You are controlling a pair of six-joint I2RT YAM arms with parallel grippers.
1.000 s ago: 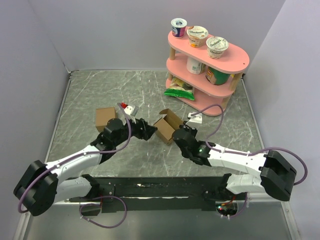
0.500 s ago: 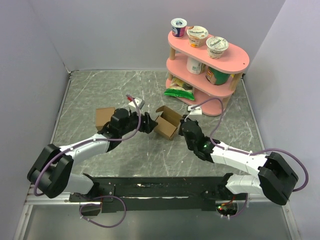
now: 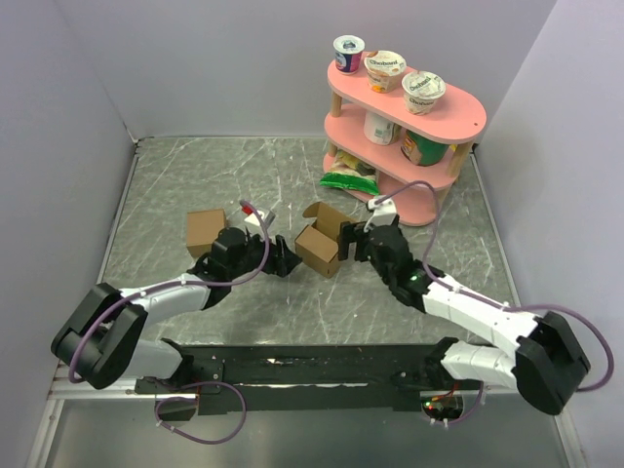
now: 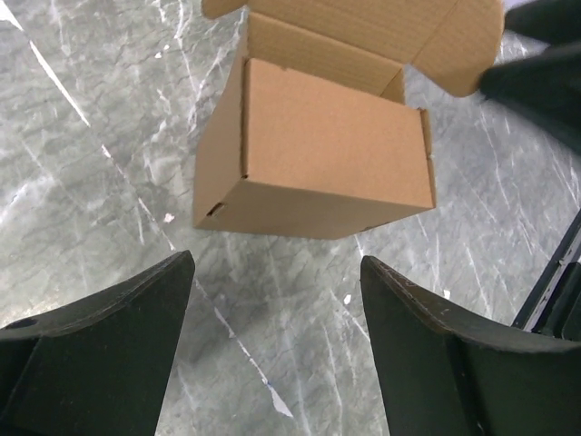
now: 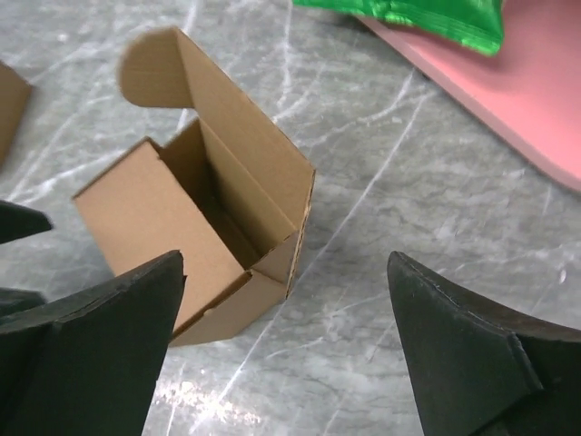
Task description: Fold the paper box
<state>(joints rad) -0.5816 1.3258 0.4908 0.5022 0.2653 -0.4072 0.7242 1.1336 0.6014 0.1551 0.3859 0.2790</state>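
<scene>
Paper box (image 3: pixel 320 246): stood on the surface (image 3: pixel 175 185) near the pink shelf (image 3: pixel 458 117), opening turned upward, lid flap raised on the shelf side.
Left fingers (image 4: pixel 100 354): spread wide, apart from the box, opposite the shelf.
Right fingers (image 5: pixel 463 345): spread wide, nothing gripped, nearer the shelf.
Edges: surface edges were seen well apart from the box.
</scene>
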